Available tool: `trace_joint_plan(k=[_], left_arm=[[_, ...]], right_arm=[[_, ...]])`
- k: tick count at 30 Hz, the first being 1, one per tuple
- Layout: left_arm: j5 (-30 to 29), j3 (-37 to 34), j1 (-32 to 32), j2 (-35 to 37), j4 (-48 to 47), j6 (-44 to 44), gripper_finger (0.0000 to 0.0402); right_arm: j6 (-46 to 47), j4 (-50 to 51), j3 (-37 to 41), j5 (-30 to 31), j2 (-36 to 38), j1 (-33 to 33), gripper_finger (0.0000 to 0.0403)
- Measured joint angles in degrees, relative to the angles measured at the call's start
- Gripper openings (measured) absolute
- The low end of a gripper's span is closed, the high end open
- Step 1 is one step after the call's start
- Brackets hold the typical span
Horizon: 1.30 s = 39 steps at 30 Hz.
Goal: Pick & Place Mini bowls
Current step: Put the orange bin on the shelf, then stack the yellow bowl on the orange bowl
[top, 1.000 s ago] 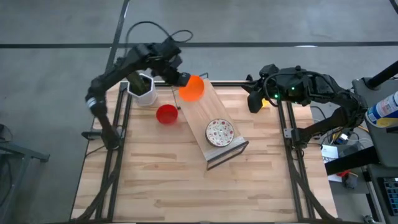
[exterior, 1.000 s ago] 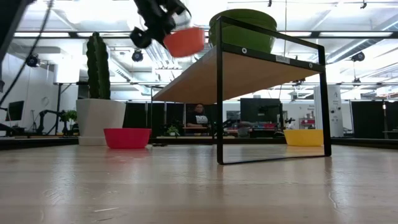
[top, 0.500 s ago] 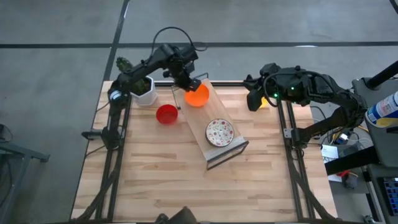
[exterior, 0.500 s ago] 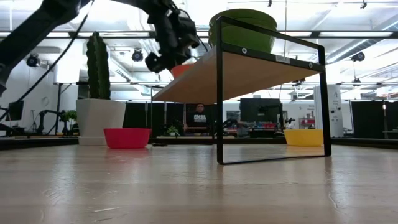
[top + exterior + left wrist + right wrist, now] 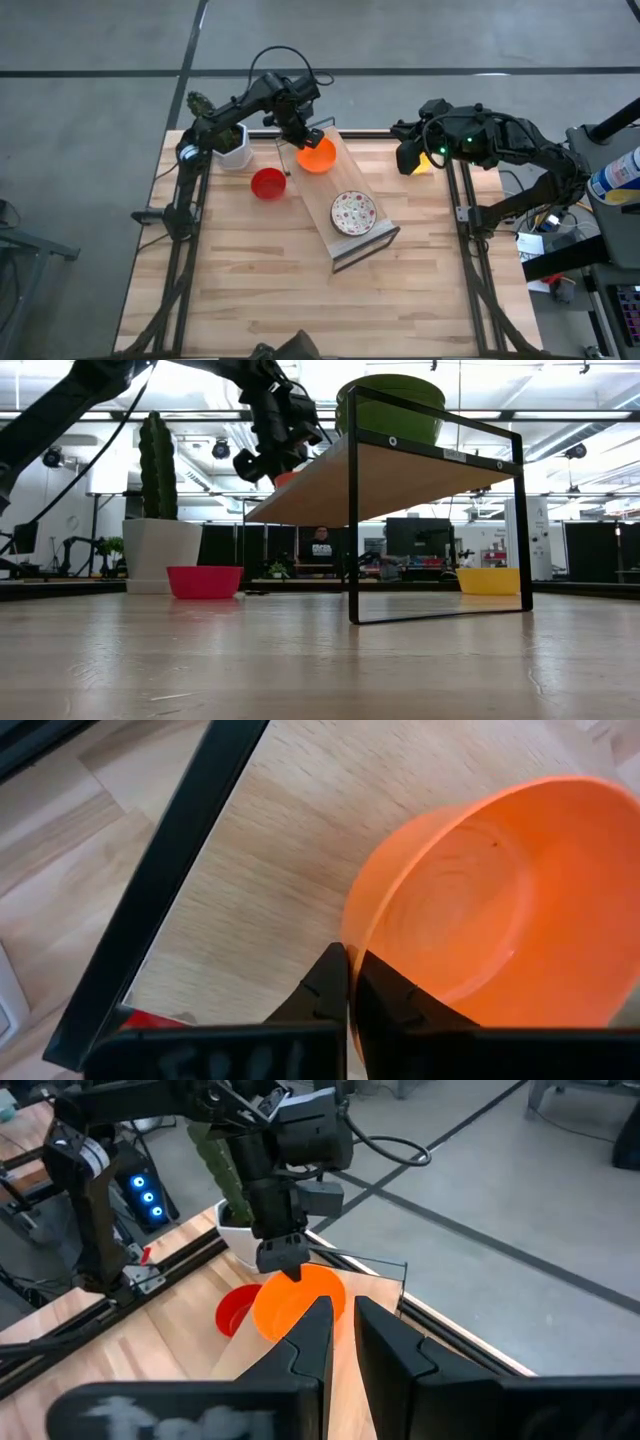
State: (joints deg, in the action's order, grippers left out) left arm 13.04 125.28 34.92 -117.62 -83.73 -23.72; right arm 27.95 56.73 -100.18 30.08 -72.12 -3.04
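Note:
A small shelf with a wooden top (image 5: 336, 182) and a black frame stands mid-table. At its far end sits the orange mini bowl (image 5: 318, 157), with my left gripper (image 5: 305, 143) shut on it from above. A white red-speckled mini bowl (image 5: 353, 212) sits on the shelf's near end; it shows green from the side (image 5: 392, 405). The red mini bowl (image 5: 267, 184) rests on the table left of the shelf. The yellow mini bowl (image 5: 488, 581) sits at the far right, below my right gripper (image 5: 408, 160), which hangs raised there, shut and touching nothing. My left gripper pinches the orange bowl's rim (image 5: 356, 925) between its two fingers, one inside the bowl and one outside. The fingers come steeply from above, at the bowl's far-left side. The bowl sits upright, mouth up, its base on the shelf's wooden top.
A white pot with a cactus (image 5: 232, 147) stands at the far left corner, close behind the left arm. Black frame rails run along both table sides. The near half of the table (image 5: 300, 300) is bare wood.
My left gripper has come down and toward the shelf's far end with the orange bowl. The bowl, held high and tipped before, now sits level on the shelf top. The move was over by half a second ago.

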Motion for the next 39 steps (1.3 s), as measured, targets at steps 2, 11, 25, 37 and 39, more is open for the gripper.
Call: trace_joint_plan(k=[2, 11, 25, 37, 39], left_arm=[[0.0, 0.01, 0.0, 0.0, -0.48, -0.14, 0.002], [-0.13, 0.59, 0.0, 0.02, -0.91, 0.84, 0.0087], [-0.13, 9.7, -0.06, 4.79, -1.07, 0.95, 0.011], [-0.05, 9.43, -4.02, 16.71, 6.32, -0.84, 0.011], [-0.05, 9.43, -5.02, 18.31, 6.86, -1.64, 0.011]], right_arm=[[0.37, 0.0, 0.0, 0.1, 0.0, -0.23, 0.0043], [0.54, 0.0, 0.0, 0.07, -0.03, -0.34, 0.0043], [-1.72, 2.08, 0.24, -1.74, -1.51, -0.89, 0.0043], [1.91, 9.42, 7.33, -18.9, -1.93, -14.68, 0.0047], [1.98, 9.57, 9.68, -20.83, -1.99, -17.2, 0.0057]])
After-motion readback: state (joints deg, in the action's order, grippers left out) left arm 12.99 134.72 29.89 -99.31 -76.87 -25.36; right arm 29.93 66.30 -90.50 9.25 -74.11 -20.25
